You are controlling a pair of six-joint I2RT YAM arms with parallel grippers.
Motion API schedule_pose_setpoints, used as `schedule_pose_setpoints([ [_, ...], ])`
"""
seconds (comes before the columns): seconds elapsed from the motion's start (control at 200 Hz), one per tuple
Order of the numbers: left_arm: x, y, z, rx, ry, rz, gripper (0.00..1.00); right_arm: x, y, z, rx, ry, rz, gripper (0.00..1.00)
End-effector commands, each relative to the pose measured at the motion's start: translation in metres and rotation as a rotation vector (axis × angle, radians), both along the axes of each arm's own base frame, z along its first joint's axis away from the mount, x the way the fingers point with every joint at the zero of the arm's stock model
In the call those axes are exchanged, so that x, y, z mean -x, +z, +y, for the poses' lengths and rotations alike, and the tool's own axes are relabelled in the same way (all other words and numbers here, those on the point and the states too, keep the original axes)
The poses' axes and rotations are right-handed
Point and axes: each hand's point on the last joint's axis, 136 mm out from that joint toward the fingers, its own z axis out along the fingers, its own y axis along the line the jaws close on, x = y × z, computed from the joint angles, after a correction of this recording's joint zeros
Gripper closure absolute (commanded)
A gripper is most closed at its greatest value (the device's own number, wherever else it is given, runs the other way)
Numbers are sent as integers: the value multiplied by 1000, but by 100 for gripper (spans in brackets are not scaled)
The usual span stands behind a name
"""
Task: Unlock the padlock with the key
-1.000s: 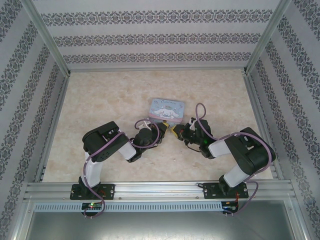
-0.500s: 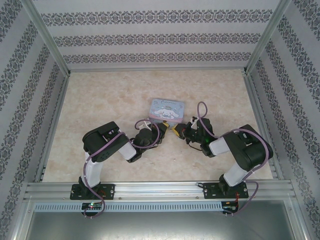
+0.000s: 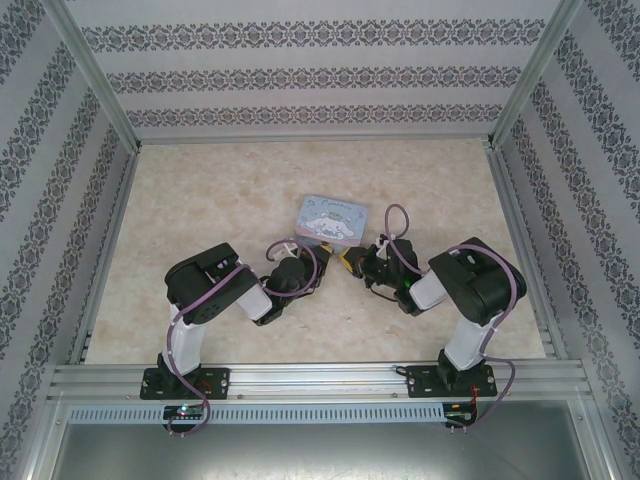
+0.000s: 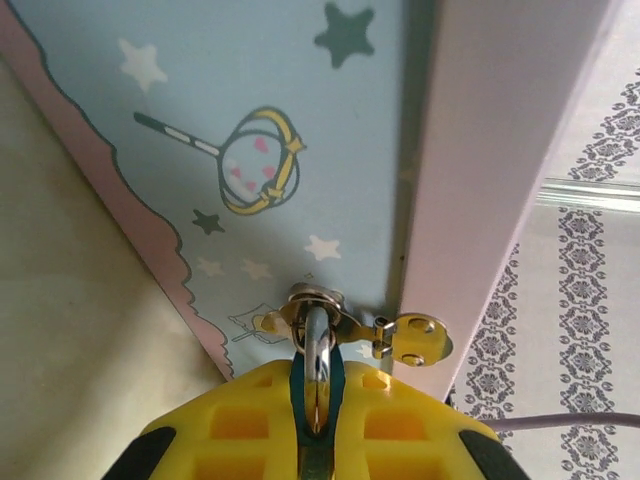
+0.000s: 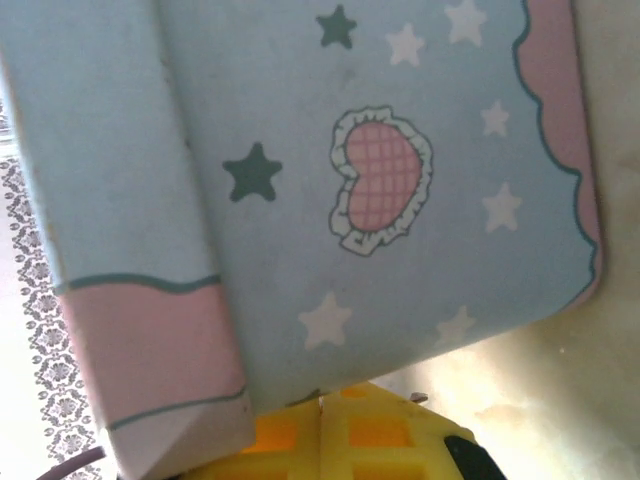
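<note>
surface: beige marbled tabletop [image 3: 200, 200] is carrying everything.
room: patterned wallpaper panels [image 3: 300, 80] are closing in the far, left and right sides; aluminium posts are rising at the far corners.
tin: pale blue cartoon tin [image 3: 335, 220] is sitting near the tabletop's middle, slightly right of centre, well apart from every edge.
padlock: padlock [image 4: 317, 345] is hanging at the tin's near side, its metal shackle looping through the tin's hasp [image 4: 410, 338].
left pincer: left pincer [image 4: 315, 375] is clenching the padlock, with the teal body showing between the yellow fingers just below the tin.
right pincer: right pincer [image 5: 320, 425] is clenched, fingers pressing together and tucking under the tin's near-right corner. I can't tell if anything is sitting between them.
edges: metal rails [image 3: 110, 250] are running along the left, right and far tabletop edges, with a frame beam along the near edge.
open room: bare surface is stretching from the tin to the far edge and both side edges. The near strip is crowded by both bent arms.
</note>
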Motion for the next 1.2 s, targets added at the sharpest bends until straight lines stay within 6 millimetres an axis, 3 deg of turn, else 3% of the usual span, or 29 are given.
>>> schedule_pose_setpoints([
  [0.0,43,70,-60,211,-282,-133,100,5,9,15,-56,40,-46,100],
  [0.32,44,66,-58,193,-285,-133,100,14,2,9,-70,32,-42,100],
  [0.869,42,64,-61,196,-287,-131,100,25,30,30,-72,68,-107,100],
  [1.194,47,77,-65,208,-322,-158,100,22,20,15,-19,23,-92,100],
])
